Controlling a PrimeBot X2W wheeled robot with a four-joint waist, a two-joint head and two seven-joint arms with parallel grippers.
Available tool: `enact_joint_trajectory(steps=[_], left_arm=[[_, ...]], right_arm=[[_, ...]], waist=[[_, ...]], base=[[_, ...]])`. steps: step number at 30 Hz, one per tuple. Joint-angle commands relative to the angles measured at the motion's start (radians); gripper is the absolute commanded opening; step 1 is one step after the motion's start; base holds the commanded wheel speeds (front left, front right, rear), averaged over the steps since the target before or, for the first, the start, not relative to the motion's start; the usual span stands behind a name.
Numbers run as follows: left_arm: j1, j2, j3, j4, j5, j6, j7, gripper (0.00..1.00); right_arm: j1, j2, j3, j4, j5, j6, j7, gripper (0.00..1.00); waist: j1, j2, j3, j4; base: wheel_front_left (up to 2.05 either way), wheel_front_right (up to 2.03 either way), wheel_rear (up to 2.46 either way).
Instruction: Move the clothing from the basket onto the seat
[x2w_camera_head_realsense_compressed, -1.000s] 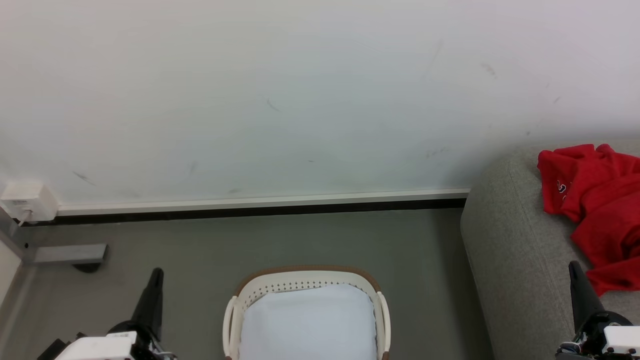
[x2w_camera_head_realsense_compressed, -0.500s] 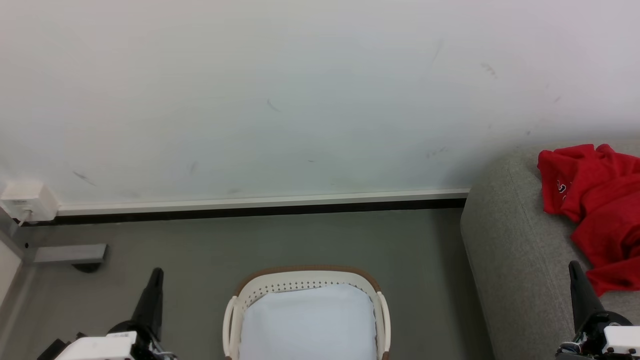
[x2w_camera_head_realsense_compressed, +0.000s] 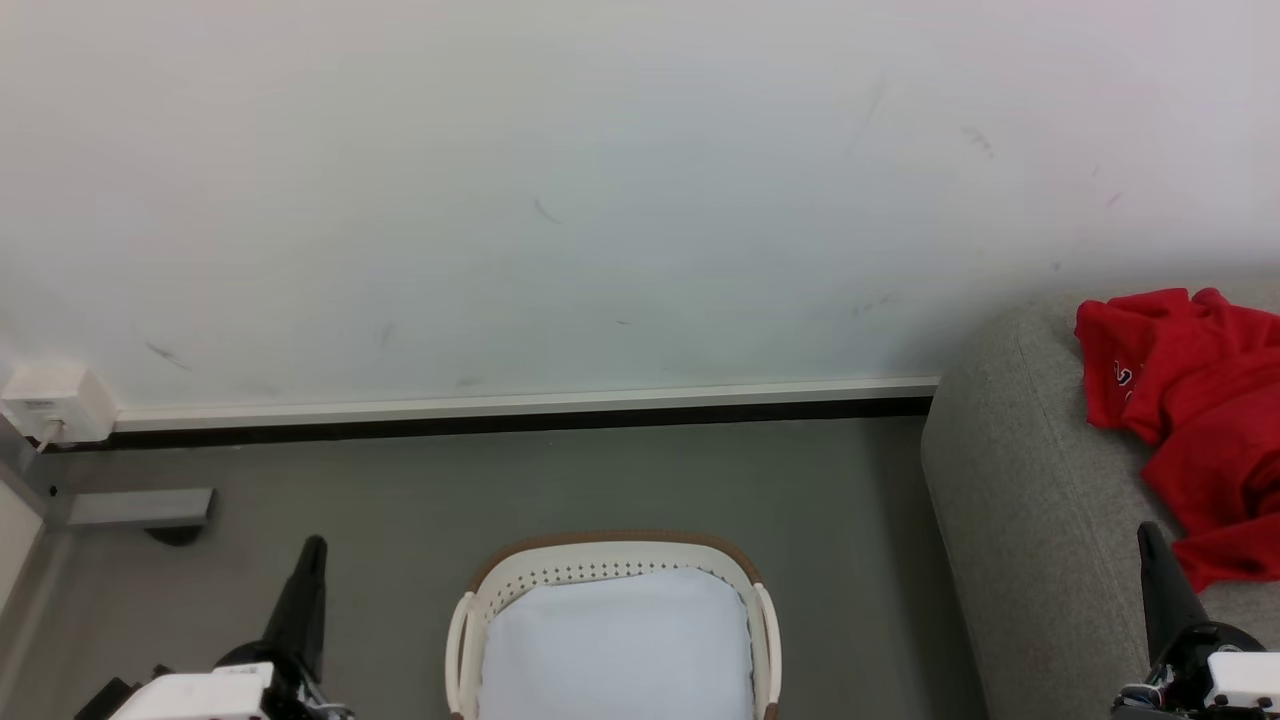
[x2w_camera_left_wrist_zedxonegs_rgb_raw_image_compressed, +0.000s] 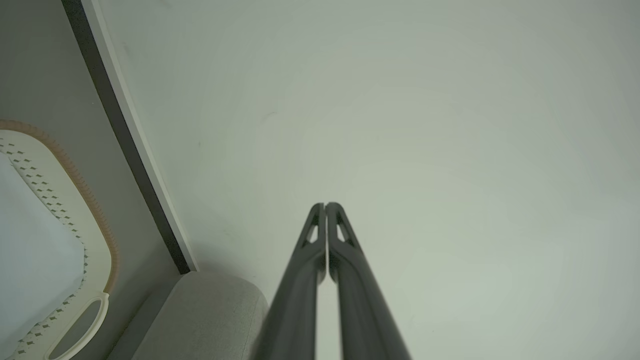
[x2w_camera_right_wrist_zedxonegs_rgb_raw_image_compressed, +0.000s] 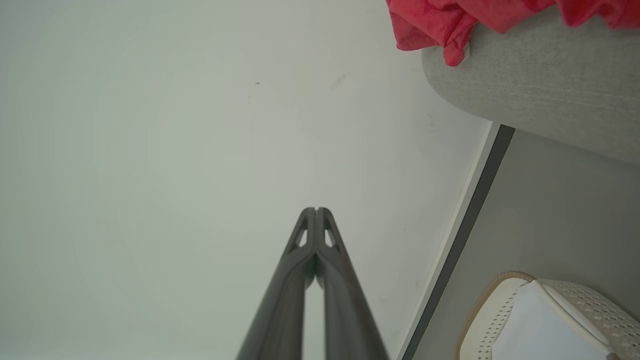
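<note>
Head view showed the left hand (x2w_camera_head_realsense_compressed: 314, 548) nearest, at the lower left above the floor (x2w_camera_head_realsense_compressed: 560, 480), and the right hand (x2w_camera_head_realsense_compressed: 1146, 532) at the lower right, seen against the near part of the seat (x2w_camera_head_realsense_compressed: 1030, 520). In the wrist views each hand had its two long dark fingers pressed together, tips meeting, with nothing held between them. Between the hands the basket (x2w_camera_head_realsense_compressed: 612, 546) stood on the floor, its brown rim toward the wall (x2w_camera_head_realsense_compressed: 600, 200) and its pale lining (x2w_camera_head_realsense_compressed: 615, 650) lying uncovered inside. It was near the seat's left side but apart from it, with a strip of floor between. Beyond the right hand the clothing (x2w_camera_head_realsense_compressed: 1205, 400) lay crumpled on top of the seat, reaching toward the seat's far edge by the wall. Small white lettering showed on one fold. In the right wrist view a red fold hung over the seat's rounded edge. Farthest off, a white skirting board (x2w_camera_head_realsense_compressed: 520, 404) with a dark strip beneath ran along the foot of the wall, and a small white box (x2w_camera_head_realsense_compressed: 55, 402) sat at its left end.
</note>
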Motion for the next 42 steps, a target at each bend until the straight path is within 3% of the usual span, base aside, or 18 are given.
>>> enact_joint_trajectory(steps=[1,42], left_arm=[[-0.008,0.007,0.002,-0.004,-0.014,-0.004,0.004,0.0],[-0.008,0.007,0.001,-0.004,-0.014,-0.004,0.004,0.0]], right_arm=[[0.016,0.001,-0.004,-0.005,-0.001,-0.002,0.003,0.0],[0.016,0.001,-0.005,-0.005,-0.002,-0.002,0.004,0.0]], waist=[[0.0,0.0,0.0,0.0],[0.0,0.0,0.0,0.0]], base=[[0.0,0.0,0.0],[0.0,0.0,0.0]])
